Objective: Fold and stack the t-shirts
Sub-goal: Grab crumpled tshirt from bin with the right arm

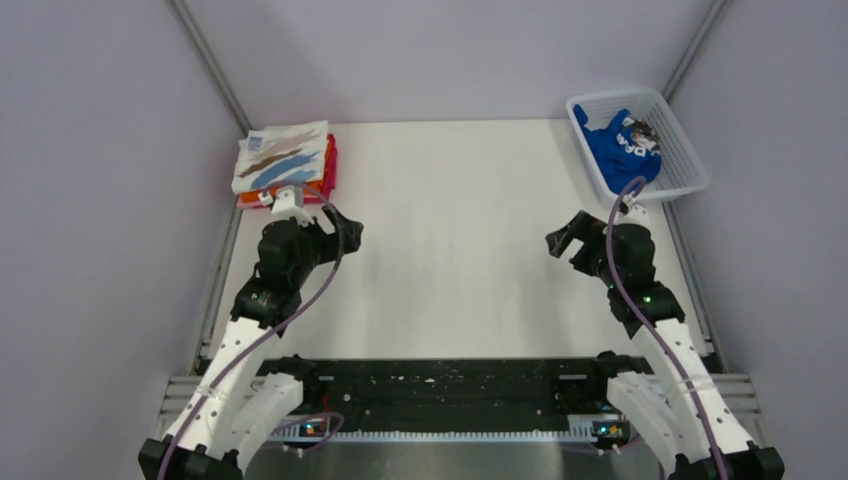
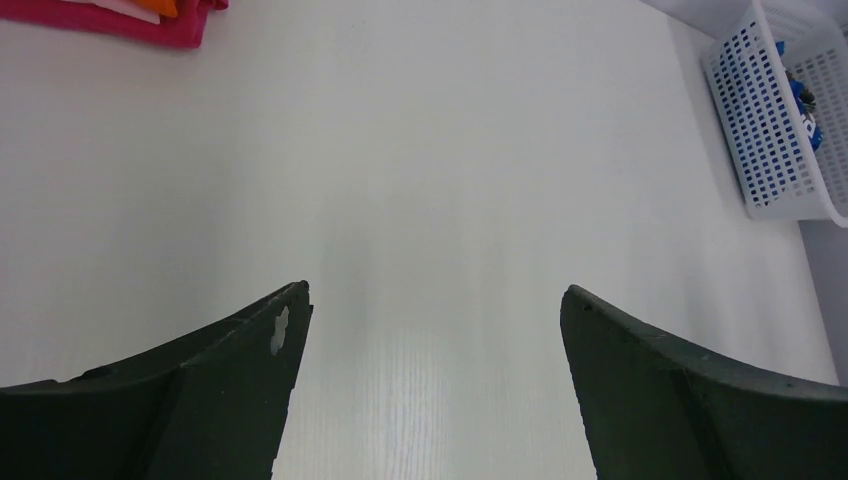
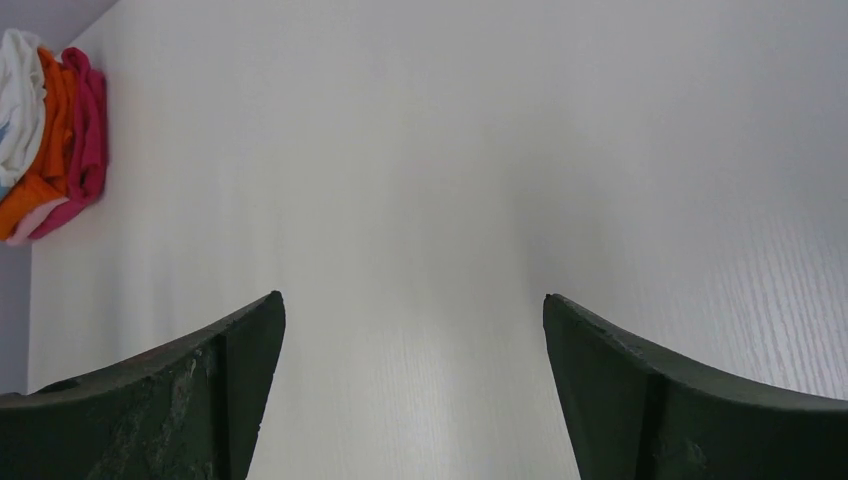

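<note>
A folded stack lies at the table's far left: the white t-shirt with brown and blue strokes (image 1: 283,157) on top, orange and magenta tees (image 1: 329,172) under it. The stack also shows in the right wrist view (image 3: 50,140), and its magenta edge (image 2: 130,22) in the left wrist view. The royal-blue t-shirt (image 1: 622,150) lies crumpled in the basket at far right. My left gripper (image 1: 352,232) is open and empty, just right of the stack. My right gripper (image 1: 562,240) is open and empty, near and left of the basket.
The white mesh basket (image 1: 686,170) stands at the far right corner and also shows in the left wrist view (image 2: 770,130). Metal frame posts rise at both back corners. A black rail (image 1: 450,385) runs along the near edge between the arm bases.
</note>
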